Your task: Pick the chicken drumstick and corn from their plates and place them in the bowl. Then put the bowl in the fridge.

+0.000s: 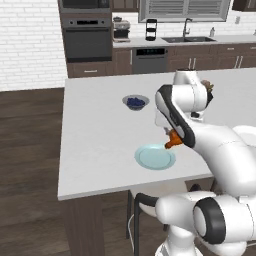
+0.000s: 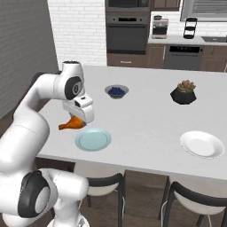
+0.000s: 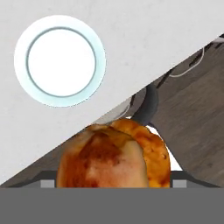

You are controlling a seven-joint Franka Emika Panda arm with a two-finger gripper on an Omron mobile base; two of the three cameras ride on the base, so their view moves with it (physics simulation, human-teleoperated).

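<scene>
Kitchen island, pale grey countertop (image 2: pixel 146 119), dark wood floor around it, wall oven behind. Gripper (image 2: pixel 76 120) hangs above the near left corner of the counter, jaws spread wide and closed on the chicken drumstick (image 2: pixel 71 123). Drumstick is clear of the surface, held by its fat end; in the right base view its thin bone end points out to the left, roughly level, so the long axis runs across the jaws.

Hand view: drumstick (image 3: pixel 114 155) bulks between the fingertips. Below it the counter's front edge cuts diagonally, with chair and floor beyond. So the load sits about over the edge, not well inboard.

Light blue plate (image 2: pixel 93 139) lies just beside the gripper, bare. Small grey bowl of blueberries (image 2: pixel 116 91) sits farther in, toward the middle. Black plant pot (image 2: pixel 183 93) and white plate (image 2: pixel 202 144) are well apart to the right.

Reddish-brown bowl and corn: not located from here. Judgement: carry phase, first item lifted. Open counter between the plates gives free room for travel. Risk is a drop over the near edge.
</scene>
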